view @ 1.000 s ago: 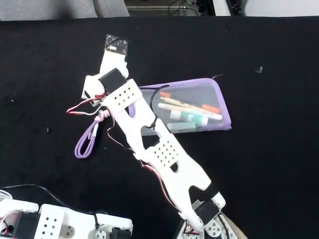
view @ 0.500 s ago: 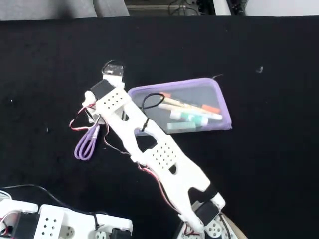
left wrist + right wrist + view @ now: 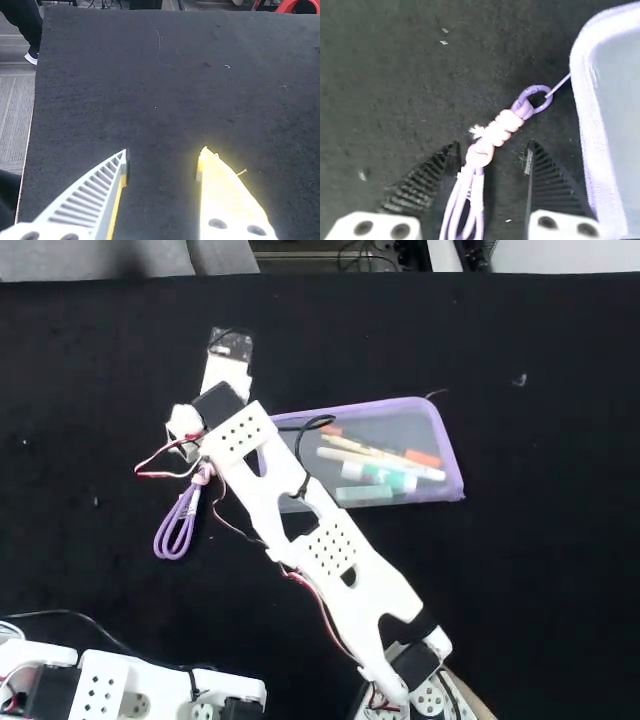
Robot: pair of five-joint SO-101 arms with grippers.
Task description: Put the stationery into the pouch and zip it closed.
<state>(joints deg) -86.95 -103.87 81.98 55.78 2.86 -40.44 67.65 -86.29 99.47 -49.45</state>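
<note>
A purple-edged clear pouch (image 3: 400, 440) lies mid-table with several pens and markers (image 3: 380, 465) inside it. From its left end runs a purple pull cord (image 3: 178, 525) with a pink knot (image 3: 497, 130) and a small ring (image 3: 535, 100). My right gripper (image 3: 492, 147) is open, one finger on each side of the knotted cord and not closed on it, beside the pouch's edge (image 3: 585, 115). In the high view it (image 3: 196, 455) hangs over the cord beside the pouch's left end. My left gripper (image 3: 163, 152) is open over bare black table.
The left arm's base (image 3: 100, 685) sits at the near left corner. The right arm (image 3: 330, 550) stretches diagonally across the pouch's near-left side. The black tabletop (image 3: 540, 570) is open to the right and far side.
The right gripper has dipped a little and shifted slightly, while the pouch and cord have stayed nearly where they were.
</note>
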